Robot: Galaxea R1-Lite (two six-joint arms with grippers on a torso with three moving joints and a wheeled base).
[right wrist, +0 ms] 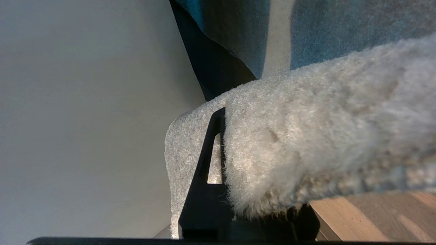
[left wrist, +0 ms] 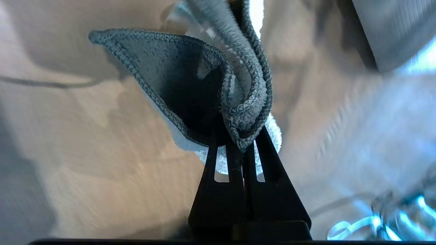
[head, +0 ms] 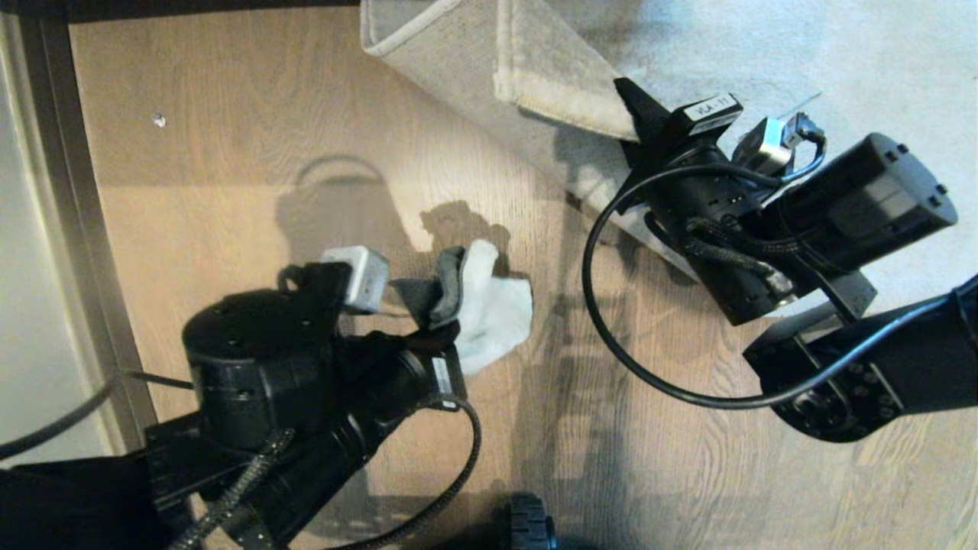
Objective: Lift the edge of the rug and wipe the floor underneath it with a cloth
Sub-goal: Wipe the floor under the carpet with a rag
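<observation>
The rug edge [head: 565, 92] is lifted off the floor [head: 252, 176] and folded back, so its beige backing [head: 451, 69] shows. My right gripper [head: 633, 114] is shut on that hem at the upper right. In the right wrist view the fluffy rug edge [right wrist: 306, 143] lies over one finger, and only the other finger [right wrist: 209, 149] shows. My left gripper [head: 447, 302] hovers over bare floor in the middle, shut on the cloth [head: 497, 305]. The cloth [left wrist: 190, 78] hangs folded from the gripper [left wrist: 238, 139], pale side down and darker side in.
A dark baseboard strip [head: 76, 229] and a white wall [head: 27, 305] run down the left. A small white speck [head: 158, 119] lies on the planks at far left. A black wheel [head: 531, 527] of my base is at the near edge. The rug's top looks blue behind the lifted edge.
</observation>
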